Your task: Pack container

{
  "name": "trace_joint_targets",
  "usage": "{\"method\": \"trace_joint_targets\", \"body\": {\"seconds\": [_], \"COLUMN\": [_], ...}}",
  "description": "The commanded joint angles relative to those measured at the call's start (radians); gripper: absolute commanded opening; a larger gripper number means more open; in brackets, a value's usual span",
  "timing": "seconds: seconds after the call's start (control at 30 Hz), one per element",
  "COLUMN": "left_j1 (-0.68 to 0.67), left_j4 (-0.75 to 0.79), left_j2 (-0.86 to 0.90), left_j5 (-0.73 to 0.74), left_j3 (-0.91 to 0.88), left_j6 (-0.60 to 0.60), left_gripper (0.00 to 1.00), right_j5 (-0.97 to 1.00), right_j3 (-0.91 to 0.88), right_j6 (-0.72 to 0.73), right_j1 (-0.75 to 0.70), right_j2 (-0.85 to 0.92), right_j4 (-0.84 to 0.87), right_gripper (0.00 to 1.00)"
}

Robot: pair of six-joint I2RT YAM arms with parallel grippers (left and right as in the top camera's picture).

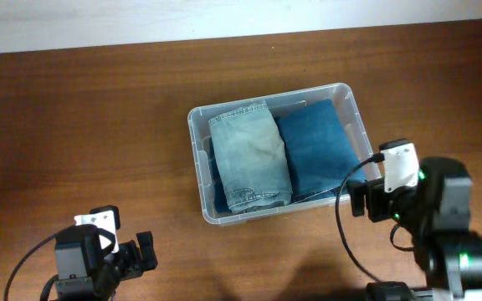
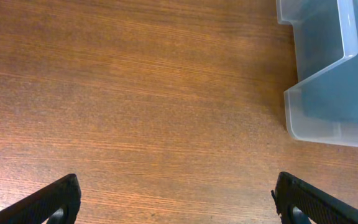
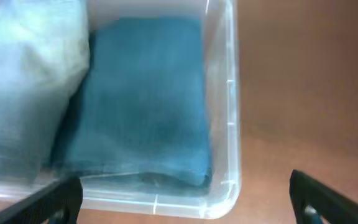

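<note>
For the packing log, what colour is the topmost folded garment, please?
The garment is pale, faded blue; best seen overhead.

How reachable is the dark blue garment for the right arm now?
Probably yes: the right hand hangs open just outside the container, and the dark blue garment lies uncovered at that side; only its rim stands between.

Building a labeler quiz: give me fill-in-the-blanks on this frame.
The light denim lies ___ the container. In the overhead view, the dark blue garment sits on the light denim's ___ side. The left gripper and right gripper are both ___, holding nothing.
Missing: inside; right; open.
</note>
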Motion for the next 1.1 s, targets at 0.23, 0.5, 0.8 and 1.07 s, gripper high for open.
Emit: {"method": "trace_joint_targets", "body": {"seconds": [0.23,0.5,0.8,1.07], "left_j1": [-0.002,-0.001,-0.002,-0.002], "left_j4": [0.0,-0.001,0.0,0.0], "left_j2": [-0.005,-0.005,-0.005,-0.005], "left_j5": [-0.007,-0.007,-0.007,-0.007], "left_j3": [0.001,0.001,0.001,0.001], "left_j6": [-0.009,-0.009,-0.009,-0.009], "left_gripper": [0.99,0.99,0.99,0.99], "right_j5": [-0.024,-0.043,-0.008,-0.013], "right_j3": [-0.426,-0.703,-0.873,-0.873], "right_j6": [-0.048,-0.046,-0.045,-0.045], "right_j1": [0.01,0.01,0.009,0.01], "right_j2": [-0.543,-0.726,-0.726,-0.726], "right_j4": [0.403,0.707,0.955,0.833], "right_gripper": [0.98,0.99,0.99,0.98]}}
